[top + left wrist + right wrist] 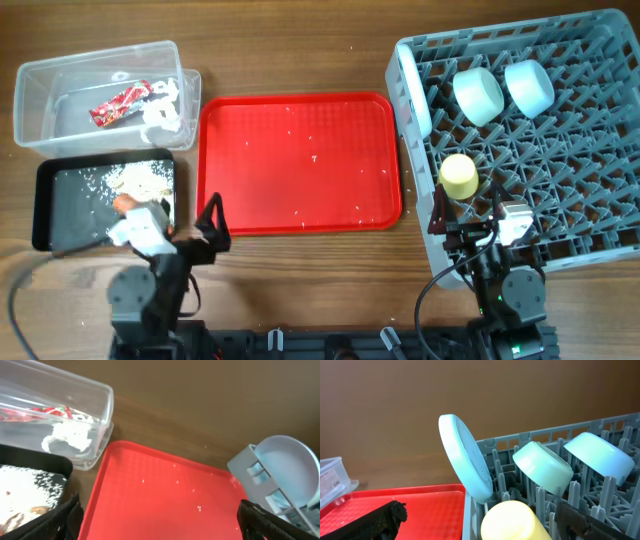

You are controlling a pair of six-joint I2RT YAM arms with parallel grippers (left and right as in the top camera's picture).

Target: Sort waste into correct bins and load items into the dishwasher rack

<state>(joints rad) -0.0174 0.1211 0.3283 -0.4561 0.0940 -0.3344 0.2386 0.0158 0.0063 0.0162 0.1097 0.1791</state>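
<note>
The grey rack (560, 200) holds a mint-green bowl (478, 93), a light-blue bowl (529, 86), a yellow cup (460, 177) and a light-blue plate (418, 100) standing on edge at its left wall. The clear tub (40, 85) holds the red wrapper (120, 102) and white tissue (165, 115). The black tray (50, 210) holds rice scraps (140, 180) and the carrot piece (124, 202). My left gripper (160, 530) is open and empty over the red tray's front left. My right gripper (482, 527) is open, just in front of the cup (512, 522). The spoon is not in view.
The flat red tray (300, 160) lies between the bins and the rack, with a few rice grains (314, 157) on it. Both arm bases stand at the table's front edge. Bare wood shows beyond the tray.
</note>
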